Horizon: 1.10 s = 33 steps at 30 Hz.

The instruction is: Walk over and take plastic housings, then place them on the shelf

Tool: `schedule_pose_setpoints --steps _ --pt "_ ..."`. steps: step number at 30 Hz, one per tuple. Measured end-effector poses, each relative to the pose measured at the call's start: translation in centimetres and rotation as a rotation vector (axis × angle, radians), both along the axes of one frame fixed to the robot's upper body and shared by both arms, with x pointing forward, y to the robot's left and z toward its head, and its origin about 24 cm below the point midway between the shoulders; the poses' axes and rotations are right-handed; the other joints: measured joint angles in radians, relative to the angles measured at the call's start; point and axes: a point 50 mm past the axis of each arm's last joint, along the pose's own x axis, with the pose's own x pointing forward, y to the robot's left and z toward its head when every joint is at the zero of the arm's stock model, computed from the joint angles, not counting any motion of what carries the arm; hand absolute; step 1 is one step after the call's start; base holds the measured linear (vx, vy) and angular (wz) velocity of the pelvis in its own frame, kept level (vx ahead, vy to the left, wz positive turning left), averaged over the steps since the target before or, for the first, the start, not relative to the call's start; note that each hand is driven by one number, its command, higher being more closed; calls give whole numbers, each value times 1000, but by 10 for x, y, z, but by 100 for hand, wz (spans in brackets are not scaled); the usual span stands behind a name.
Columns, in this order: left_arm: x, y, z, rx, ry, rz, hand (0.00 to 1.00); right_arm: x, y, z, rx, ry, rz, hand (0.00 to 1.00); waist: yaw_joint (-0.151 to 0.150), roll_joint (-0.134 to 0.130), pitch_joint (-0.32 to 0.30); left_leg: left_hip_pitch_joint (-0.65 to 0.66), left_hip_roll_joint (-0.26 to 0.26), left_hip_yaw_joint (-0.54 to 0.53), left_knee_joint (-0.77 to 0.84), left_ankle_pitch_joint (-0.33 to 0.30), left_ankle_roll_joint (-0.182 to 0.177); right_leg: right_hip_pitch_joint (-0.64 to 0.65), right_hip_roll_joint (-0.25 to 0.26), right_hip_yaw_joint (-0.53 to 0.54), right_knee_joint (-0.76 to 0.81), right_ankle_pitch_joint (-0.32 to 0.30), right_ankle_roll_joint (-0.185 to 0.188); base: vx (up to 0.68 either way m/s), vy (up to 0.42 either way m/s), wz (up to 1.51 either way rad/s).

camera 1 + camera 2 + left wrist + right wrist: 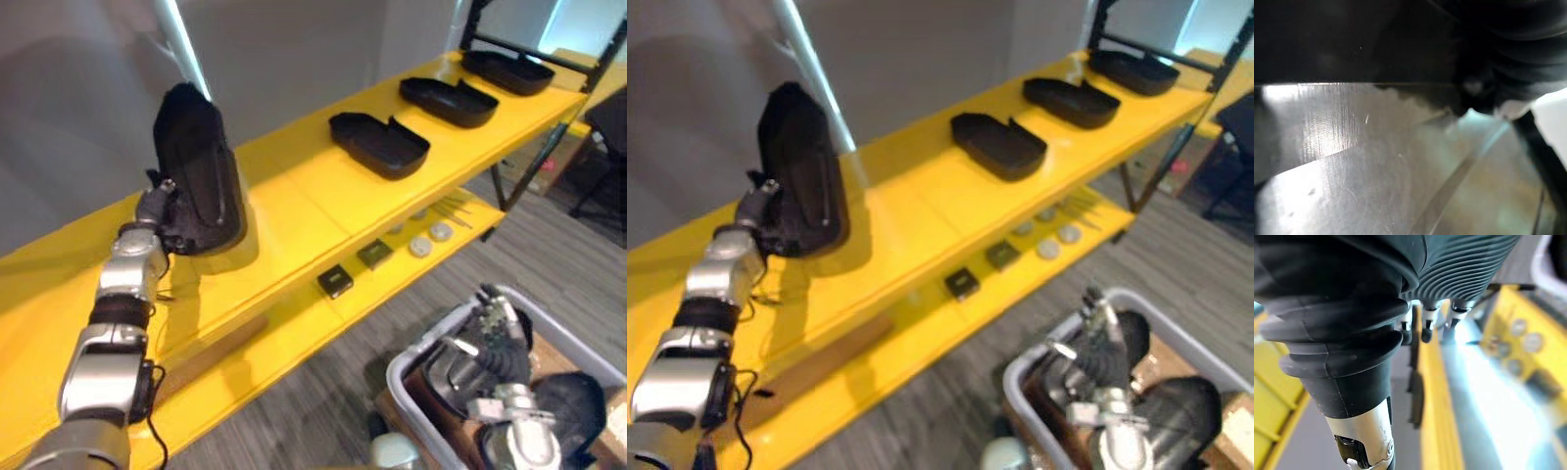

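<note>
A black plastic housing (196,171) stands upright on its end on the yellow top shelf (294,211). My left hand (162,213) is at its left edge and curled onto it. In the left wrist view the housing (1352,39) is a dark mass over a shiny grey surface. Three more black housings (378,144) (449,101) (507,70) lie flat in a row farther along the shelf. My right hand (495,338) hangs with relaxed fingers (1426,328) over a grey bin (411,360) at the lower right, which holds more dark housings (573,401).
The lower yellow shelf (294,338) carries two small black blocks (335,283) and some pale discs (431,238). A black shelf post (534,162) rises at the right. A dark chair (609,137) stands beyond it on grey floor.
</note>
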Motion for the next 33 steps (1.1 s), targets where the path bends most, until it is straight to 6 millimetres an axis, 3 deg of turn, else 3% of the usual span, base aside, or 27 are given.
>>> schedule_pose_setpoints --steps 14,15,19,33 --pt "-15 14 -40 -115 229 97 100 -1 8 -4 23 19 55 0 -21 10 48 -18 1 30 22 6 3 -41 8 36 14 6 -8 -45 -16 -7" --pt "-16 14 -39 -115 228 95 0 0 8 -3 22 17 58 0 -23 10 57 -18 2 31 32 6 3 -39 5 40 15 6 -8 -44 -4 -6" --pt "-17 19 -37 -105 223 104 0 2 8 -2 31 8 65 0 -41 22 89 -19 2 36 42 6 3 -36 1 42 14 7 -8 -66 -1 -2" --pt "-22 28 -39 -89 241 210 0 -1 6 -2 63 10 62 0 -66 25 91 -32 2 61 45 6 3 -47 4 53 -12 32 -8 -66 -8 -3"
